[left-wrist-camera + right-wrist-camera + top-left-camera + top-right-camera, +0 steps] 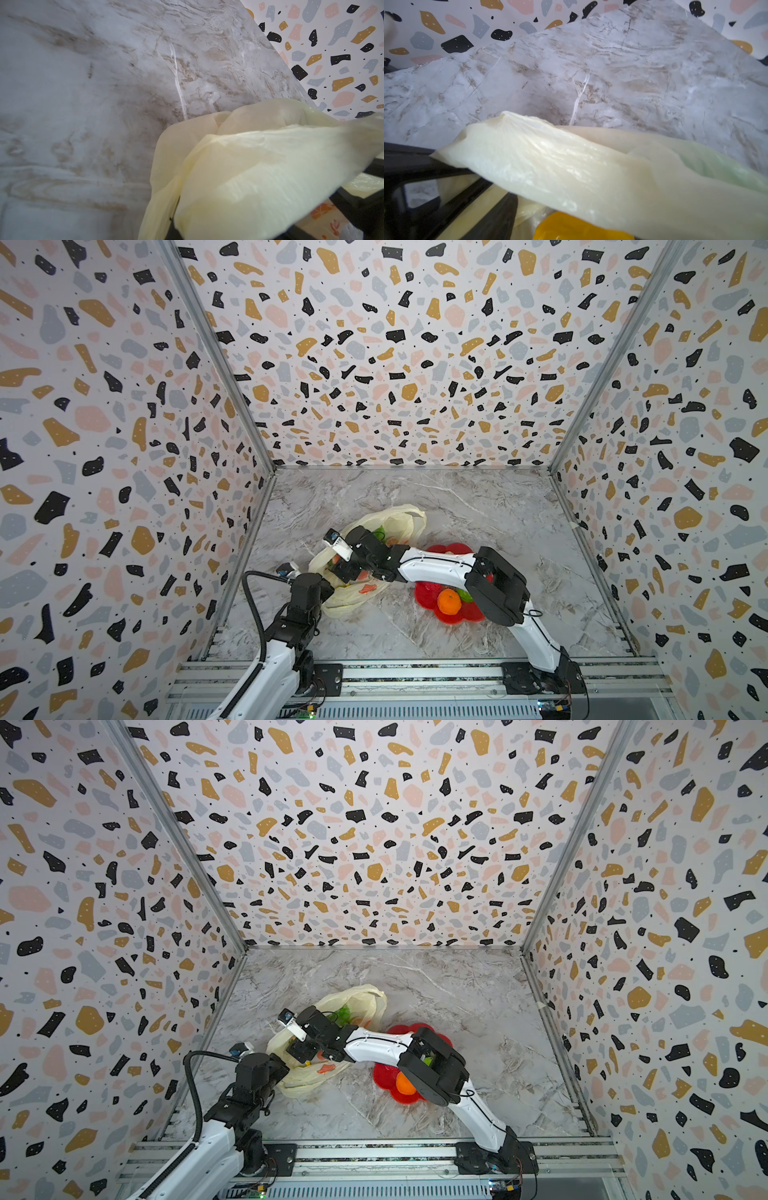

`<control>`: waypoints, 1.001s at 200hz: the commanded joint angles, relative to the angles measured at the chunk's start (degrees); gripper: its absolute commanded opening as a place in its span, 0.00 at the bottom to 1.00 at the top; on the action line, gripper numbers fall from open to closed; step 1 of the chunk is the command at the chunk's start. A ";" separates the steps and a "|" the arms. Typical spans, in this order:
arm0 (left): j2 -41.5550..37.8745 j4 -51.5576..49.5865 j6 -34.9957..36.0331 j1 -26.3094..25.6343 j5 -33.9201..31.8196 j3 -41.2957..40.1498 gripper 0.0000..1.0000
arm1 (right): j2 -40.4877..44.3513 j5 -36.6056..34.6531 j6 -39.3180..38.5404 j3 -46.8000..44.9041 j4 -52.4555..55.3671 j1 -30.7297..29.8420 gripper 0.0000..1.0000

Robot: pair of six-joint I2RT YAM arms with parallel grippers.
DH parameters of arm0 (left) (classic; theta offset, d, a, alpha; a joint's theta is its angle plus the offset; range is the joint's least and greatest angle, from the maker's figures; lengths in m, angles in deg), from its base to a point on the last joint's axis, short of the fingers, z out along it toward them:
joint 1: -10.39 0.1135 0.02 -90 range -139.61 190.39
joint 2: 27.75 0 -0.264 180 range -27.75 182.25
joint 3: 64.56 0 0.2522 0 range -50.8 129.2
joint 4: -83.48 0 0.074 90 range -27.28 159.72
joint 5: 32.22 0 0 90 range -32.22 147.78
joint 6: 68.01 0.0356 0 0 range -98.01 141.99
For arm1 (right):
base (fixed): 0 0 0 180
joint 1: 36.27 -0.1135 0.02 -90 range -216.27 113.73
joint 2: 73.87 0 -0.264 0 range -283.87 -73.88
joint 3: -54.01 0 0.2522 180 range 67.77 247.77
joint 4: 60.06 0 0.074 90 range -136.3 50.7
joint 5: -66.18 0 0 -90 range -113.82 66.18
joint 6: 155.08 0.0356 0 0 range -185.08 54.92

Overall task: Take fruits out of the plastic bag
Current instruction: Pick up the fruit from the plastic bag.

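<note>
Bag contents, plate and both sets of jaws are mostly out of sight.

In both top views the white right arm crosses the thin pale yellow plastic bag and the red flower-shaped plate. It covers the bag's middle and part of a small green fruit. The left jaws sit behind their own black wrist. In the right wrist view bag film drapes the right jaws, so their spread cannot be told. A yellow piece is cut by the edge, and a green shape blurs through the film. In the left wrist view a bag fold hides the left jaws.
</note>
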 commanded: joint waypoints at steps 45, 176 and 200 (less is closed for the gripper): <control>1.95 1.58 4.00 1.63 1.66 2.10 0.00 | -6.07 9.85 -13.00 10.57 5.62 2.01 0.85; 3.19 1.53 5.53 3.20 2.94 3.41 0.00 | -5.04 -2.19 -16.22 4.78 -2.65 -2.75 0.80; 3.28 1.75 5.49 3.33 3.66 3.59 0.00 | -4.15 -4.74 -17.95 3.55 -4.42 -3.91 0.74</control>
